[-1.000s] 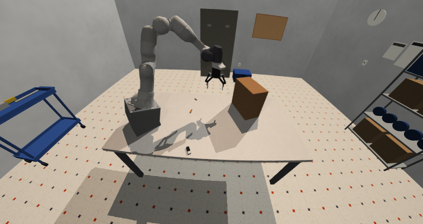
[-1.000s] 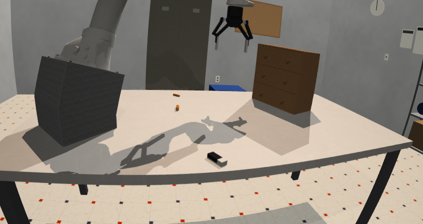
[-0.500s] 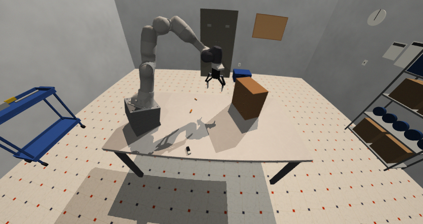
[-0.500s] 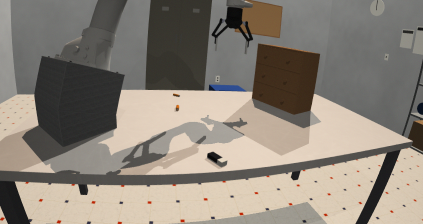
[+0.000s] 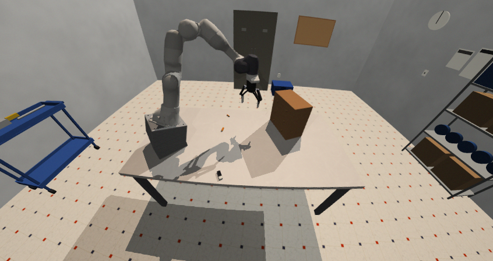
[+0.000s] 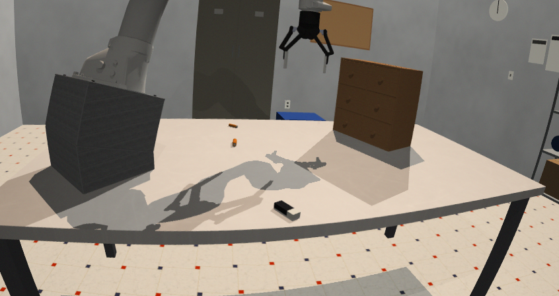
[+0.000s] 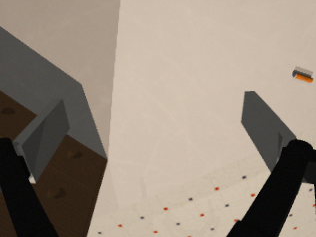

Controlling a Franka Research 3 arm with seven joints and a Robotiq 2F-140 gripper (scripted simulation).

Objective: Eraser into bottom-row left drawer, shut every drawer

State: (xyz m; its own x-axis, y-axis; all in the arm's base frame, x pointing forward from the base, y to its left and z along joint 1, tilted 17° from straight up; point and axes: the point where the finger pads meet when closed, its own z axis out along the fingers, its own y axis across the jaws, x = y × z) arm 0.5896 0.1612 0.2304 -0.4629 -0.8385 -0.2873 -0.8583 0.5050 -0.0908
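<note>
The exterior view cuts off the upper part of the robot arm (image 5: 171, 52) (image 6: 144, 20). In the wrist view, the drawer chest (image 5: 293, 114) (image 6: 371, 102) (image 7: 75, 184) is only partly inside, and one finger hides some of its front.
</note>
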